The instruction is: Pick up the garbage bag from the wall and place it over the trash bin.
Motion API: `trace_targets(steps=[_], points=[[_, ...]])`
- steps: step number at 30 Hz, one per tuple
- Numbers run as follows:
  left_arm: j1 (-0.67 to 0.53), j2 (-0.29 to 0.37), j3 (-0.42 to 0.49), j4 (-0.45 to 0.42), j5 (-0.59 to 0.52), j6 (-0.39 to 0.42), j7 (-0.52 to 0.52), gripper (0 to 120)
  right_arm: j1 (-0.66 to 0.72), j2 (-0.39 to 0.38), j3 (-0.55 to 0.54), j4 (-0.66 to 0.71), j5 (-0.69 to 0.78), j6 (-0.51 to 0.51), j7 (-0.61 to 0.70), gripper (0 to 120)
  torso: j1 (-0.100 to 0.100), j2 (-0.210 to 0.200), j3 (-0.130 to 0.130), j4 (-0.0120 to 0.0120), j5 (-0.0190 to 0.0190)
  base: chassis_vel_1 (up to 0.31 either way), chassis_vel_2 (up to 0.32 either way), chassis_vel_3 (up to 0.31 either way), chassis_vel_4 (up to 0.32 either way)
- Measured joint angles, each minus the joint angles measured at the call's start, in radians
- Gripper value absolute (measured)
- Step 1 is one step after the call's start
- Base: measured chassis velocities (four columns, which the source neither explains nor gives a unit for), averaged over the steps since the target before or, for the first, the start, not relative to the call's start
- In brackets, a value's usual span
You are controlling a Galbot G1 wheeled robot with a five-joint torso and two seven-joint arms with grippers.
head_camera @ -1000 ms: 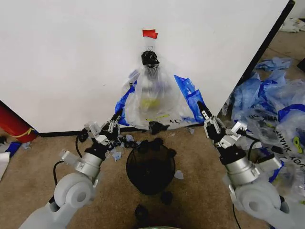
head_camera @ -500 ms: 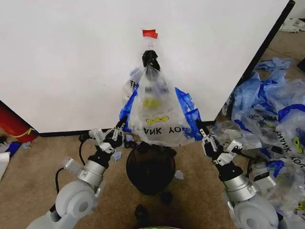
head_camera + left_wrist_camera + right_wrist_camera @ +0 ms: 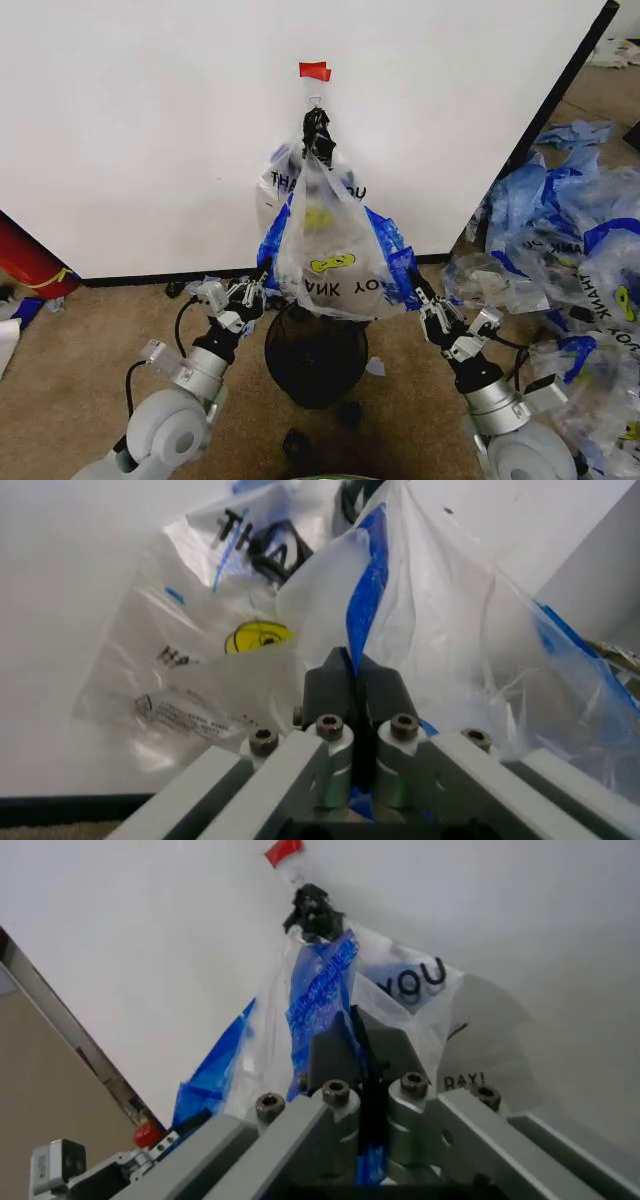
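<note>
The left gripper (image 3: 262, 275) and right gripper (image 3: 411, 285) each pinch tight on a blue handle edge of the thin clear plastic garbage bag with black "THANK YOU" print and a yellow smiley (image 3: 328, 250). The bag stretches between them, its top caught on a black clip (image 3: 316, 123) beneath red tape (image 3: 314, 70) on the flat white wall panel (image 3: 150, 120). Its lower end hangs just above the round black wire-mesh trash bin (image 3: 315, 355) on the brown carpet (image 3: 60, 370).

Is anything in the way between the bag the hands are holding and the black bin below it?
Nothing visible. The clear plastic smiley-face bag hangs right above the black wire-mesh bin's open mouth, its top still clipped to the white wall.
</note>
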Motion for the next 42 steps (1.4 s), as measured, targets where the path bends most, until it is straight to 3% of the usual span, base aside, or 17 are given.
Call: trace_targets(steps=[10, 25, 32, 42], points=[[0.057, 0.02, -0.04, -0.022, 0.016, -0.012, 0.003, 0, -0.022, -0.005, -0.042, -0.002, -0.042, 0.011, -0.017, 0, 0.0, 0.0, 0.0, 0.0001, -0.0002, 0.0, 0.0, 0.0, 0.0], [0.131, -0.005, -0.05, -0.02, 0.058, -0.045, 0.01, 0, -0.071, 0.015, -0.044, -0.025, -0.085, 0.028, -0.027, 0, 0.0, 0.0, 0.0, 0.0, 0.0001, 0.0, 0.0, 0.0, 0.0], [0.111, 0.007, -0.105, -0.12, 0.021, -0.032, 0.0, 0, -0.034, -0.006, 0.038, 0.093, -0.03, 0.005, 0.007, 0, 0.0, 0.0, 0.0, 0.0, -0.0002, 0.0, 0.0, 0.0, 0.0], [0.189, 0.029, -0.176, -0.241, 0.012, -0.019, -0.007, 0, -0.001, -0.025, 0.044, 0.237, 0.004, -0.034, 0.059, 0, 0.0, 0.0, 0.0, -0.0001, 0.0, 0.0, 0.0, 0.0, 0.0]])
